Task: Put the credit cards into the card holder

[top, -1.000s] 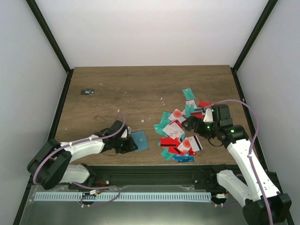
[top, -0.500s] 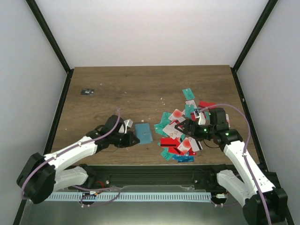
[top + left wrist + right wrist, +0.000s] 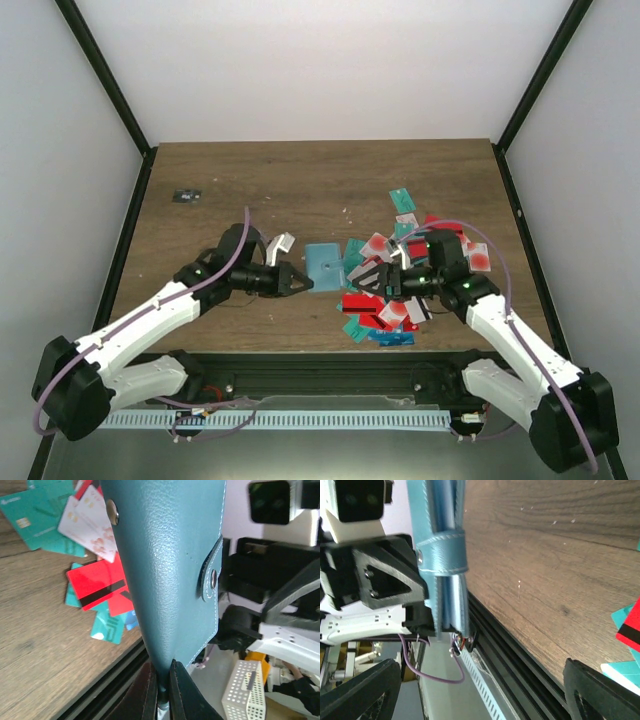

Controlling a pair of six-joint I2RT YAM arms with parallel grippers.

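Holder (image 3: 323, 264) is riding rightward toward cards (image 3: 362, 301) | left gripper (image 3: 301, 281) is pinching holder's edge | right gripper (image 3: 372, 283) is gaping, facing it.

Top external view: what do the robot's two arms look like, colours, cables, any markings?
Both the left arm and the right arm have white tubular links joined by black joints, ending in black jaws. A thin purple cable runs along each. Small green lights glow on the right arm's black wrist. No lettering is readable.
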